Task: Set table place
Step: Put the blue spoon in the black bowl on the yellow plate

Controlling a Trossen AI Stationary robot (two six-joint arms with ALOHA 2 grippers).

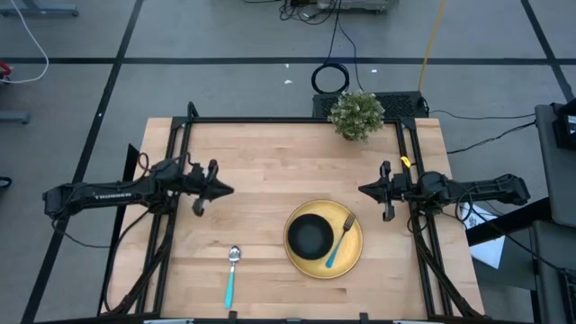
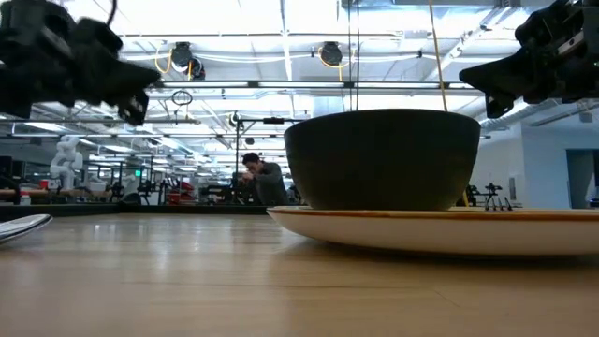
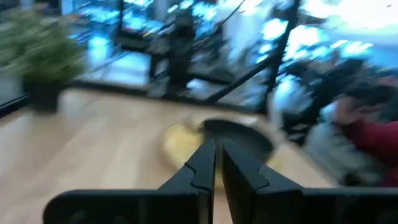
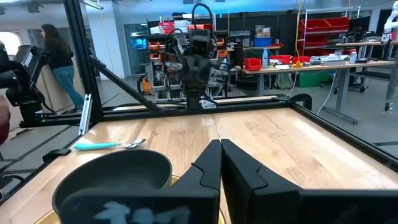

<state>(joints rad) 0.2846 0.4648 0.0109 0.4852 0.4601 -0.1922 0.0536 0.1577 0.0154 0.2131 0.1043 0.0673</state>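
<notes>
Both tools hang shut and empty above the light wooden butcher-block counter (image 1: 270,171).

The left tool (image 1: 225,190) sits at mid-left of the high view, fingers nearly together, gripping nothing; the right tool (image 1: 364,190) at mid-right is fully closed, touching nothing. Lower centre-right lies the round yellow plate (image 1: 352,255), carrying the small black bowl (image 1: 310,236) and the turquoise-handled metal fork (image 1: 339,243). The turquoise-handled metal spoon (image 1: 231,274) lies lower left of the plate, apart from it.

Light wooden table (image 1: 270,180), yellow plate (image 1: 353,255), black bowl (image 1: 310,235), turquoise-handled fork (image 1: 339,241) and spoon (image 1: 231,275), green plant (image 1: 356,114)
</notes>
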